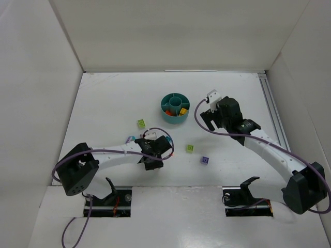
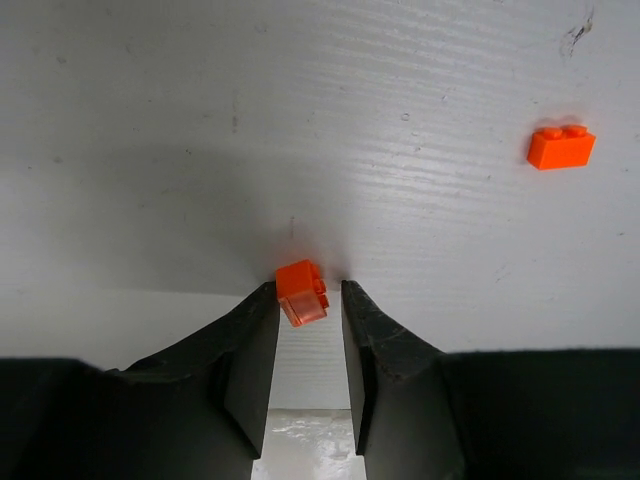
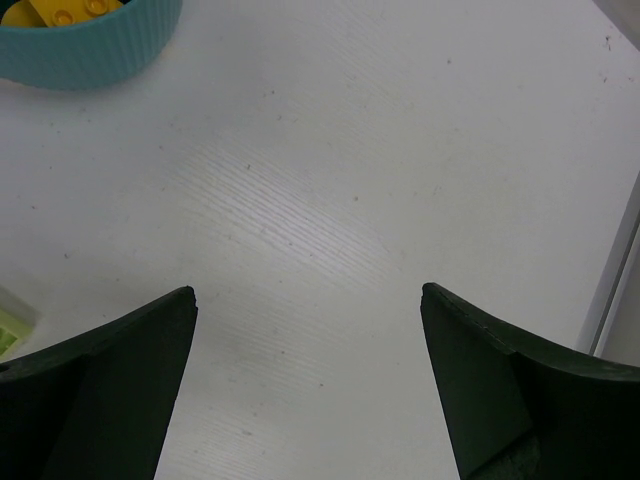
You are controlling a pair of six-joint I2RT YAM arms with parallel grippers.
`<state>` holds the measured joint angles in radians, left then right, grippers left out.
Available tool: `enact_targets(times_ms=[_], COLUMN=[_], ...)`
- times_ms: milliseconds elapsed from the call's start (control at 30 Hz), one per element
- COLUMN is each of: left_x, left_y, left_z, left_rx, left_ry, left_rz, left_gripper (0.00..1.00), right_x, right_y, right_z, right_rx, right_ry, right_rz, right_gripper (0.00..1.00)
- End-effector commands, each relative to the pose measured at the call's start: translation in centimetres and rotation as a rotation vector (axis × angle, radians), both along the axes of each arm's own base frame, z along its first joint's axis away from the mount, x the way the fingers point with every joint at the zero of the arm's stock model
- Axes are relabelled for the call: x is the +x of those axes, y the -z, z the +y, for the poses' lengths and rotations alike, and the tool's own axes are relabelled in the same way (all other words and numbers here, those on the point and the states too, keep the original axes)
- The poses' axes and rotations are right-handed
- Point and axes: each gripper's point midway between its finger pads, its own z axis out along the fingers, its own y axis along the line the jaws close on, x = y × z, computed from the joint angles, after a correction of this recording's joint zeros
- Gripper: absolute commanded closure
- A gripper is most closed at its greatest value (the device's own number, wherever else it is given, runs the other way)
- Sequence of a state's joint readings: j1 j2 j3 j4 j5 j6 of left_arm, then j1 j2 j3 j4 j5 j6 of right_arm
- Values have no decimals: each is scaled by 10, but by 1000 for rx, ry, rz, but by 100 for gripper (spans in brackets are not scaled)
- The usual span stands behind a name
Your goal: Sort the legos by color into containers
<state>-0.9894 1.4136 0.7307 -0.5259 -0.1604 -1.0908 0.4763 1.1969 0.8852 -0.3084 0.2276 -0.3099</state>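
One orange lego (image 2: 301, 291), tilted on the desk (image 2: 400, 80) between narrowly parted left pincer (image 2: 307, 300) tips, touching one, not yet pinched. Light, stiff, slick, likely to skid: squeeze flat side faces; right pincer (image 3: 307, 290) spread wide, empty, near the dish (image 3: 90, 50)

The right pincer (image 3: 307, 292) is standing wide over bare white worktop (image 3: 330, 200), with nothing lying between its fingers. A round teal plastic dish (image 3: 90, 50) is blocking that view's far left corner, and a pale metal rail (image 3: 612, 290) is bounding the right side. A lime green brick (image 1: 190, 148) and a purple brick (image 1: 205, 160) are lying in the lane between the arms. A tilted orange brick (image 2: 300, 290) is occupying most of the left pincer (image 2: 308, 290) gap. A second orange brick (image 2: 561, 147) is lying well apart, far right.
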Motion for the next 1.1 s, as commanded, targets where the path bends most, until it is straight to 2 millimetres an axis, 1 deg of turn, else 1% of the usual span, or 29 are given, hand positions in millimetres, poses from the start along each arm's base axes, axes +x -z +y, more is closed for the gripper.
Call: enact_targets(times_ms=[0,33,67,133,200,233,267,300,333,400,433,467,500,533,567,600,633,667,733,767,800,833,867,900,933,967,1000,1033,1067], left_x=[-2,0,-1,-2,-1,1,0,2,2,8,16,23,29,39,52,64,77,99,128,146,161,174,184,199,206,215,229,233,237], left_y=[15,13,15,15,15,13,13,10,10,5,-4,-9,-13,-26,-35,-43,-51,-70,-90,-108,-117,-128,-130,-146,-151,-155,-160,-161,-161], left_z=[20,17,18,21,22,19,20,17,17,16,9,8,5,-2,-1,-2,-6,-12,-22,-30,-29,-33,-35,-38,-43,-45,-49,-53,-56], left_rx=[117,112,121,131,136,127,135,125,127,125,107,115,116,104,120,118,108,76,39,9,-8,-27,-16,-34,-40,-52,-50,-49,-44], left_ry=[-16,-4,-4,-4,-5,-5,-5,-6,3,7,19,20,29,35,36,28,22,-5,20,14,2,-3,12,-3,5,2,-5,-5,-3], left_rz=[9,4,9,16,8,3,7,1,1,-31,-59,-94,-117,-152,-199,-230,-260,-313,-387,-433,-452,-487,-500,-537,-553,-565,-575,-574,-569], left_gripper=[73,74,76,84,89,92,95,100,100,100,100,100,100,100,100,100,100,100,100,100,100,100,100,100,100,100,100,100,100], right_x=[9,9,9,7,7,7,7,7,7,7,5,5,4,4,2,1,-1,-2,-4,-6,-6,-5,-5,-5,-6,-6,-5,-5,-5], right_y=[-15,-15,-15,-15,-15,-15,-18,-18,-18,-18,-17,-17,-21,-22,-22,-28,-26,-32,-31,-31,-35,-36,-36,-39,-35,-35,-35,-30,-30], right_z=[6,6,6,3,3,3,3,3,3,3,2,2,2,0,-1,-4,-7,-8,-11,-12,-15,-20,-20,-24,-25,-25,-29,-33,-33], right_rx=[60,60,60,55,55,55,59,59,59,59,59,59,66,61,63,64,58,66,61,56,55,49,49,53,48,48,47,42,42], right_ry=[0,0,0,8,8,8,8,8,8,8,8,8,8,16,16,28,37,38,47,42,52,72,72,85,85,85,97,107,107], right_rz=[-62,-62,-62,-64,-64,-64,-72,-72,-72,-72,-72,-72,-85,-87,-91,-110,-110,-126,-129,-134,-147,-150,-150,-160,-152,-152,-152,-143,-143], right_gripper=[3,3,3,3,3,3,3,3,3,3,4,4,4,4,4,4,4,4,4,4,4,4,4,4,3,3,3,3,3])
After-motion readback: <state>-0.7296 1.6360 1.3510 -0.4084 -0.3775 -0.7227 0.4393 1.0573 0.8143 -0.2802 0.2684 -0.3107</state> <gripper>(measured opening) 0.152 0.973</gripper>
